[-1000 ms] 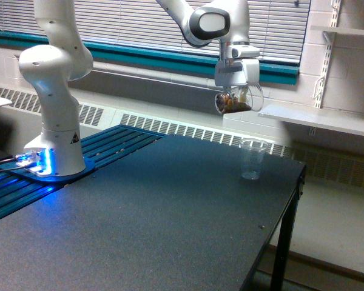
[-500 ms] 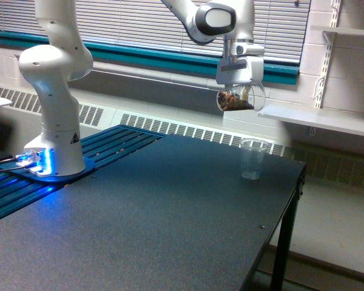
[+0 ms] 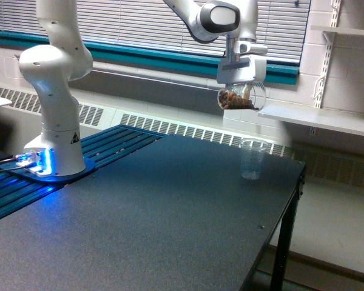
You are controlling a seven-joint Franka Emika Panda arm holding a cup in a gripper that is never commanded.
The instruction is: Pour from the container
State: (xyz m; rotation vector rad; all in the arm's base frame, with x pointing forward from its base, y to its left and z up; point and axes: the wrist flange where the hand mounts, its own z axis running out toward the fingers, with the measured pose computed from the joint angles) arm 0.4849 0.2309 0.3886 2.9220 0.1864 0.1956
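High over the table's far right end, my gripper [image 3: 240, 92] is shut on the container [image 3: 239, 99], a small rounded see-through cup with brown bits inside. The container lies tilted on its side under the white hand. Below it and slightly to the exterior view's right stands a taller tapered clear plastic cup [image 3: 253, 159], upright on the dark table [image 3: 158, 212], well apart from the container.
The arm's white base [image 3: 53, 115] stands on a blue-lit slatted plate at the exterior view's left. A white shelf [image 3: 327, 120] juts from the wall at the right. The table's right edge [image 3: 291, 200] drops to the floor just beyond the plastic cup.
The gripper has carried the container slightly up and toward the exterior view's right, closer to above the plastic cup. The cup on the table has not moved.
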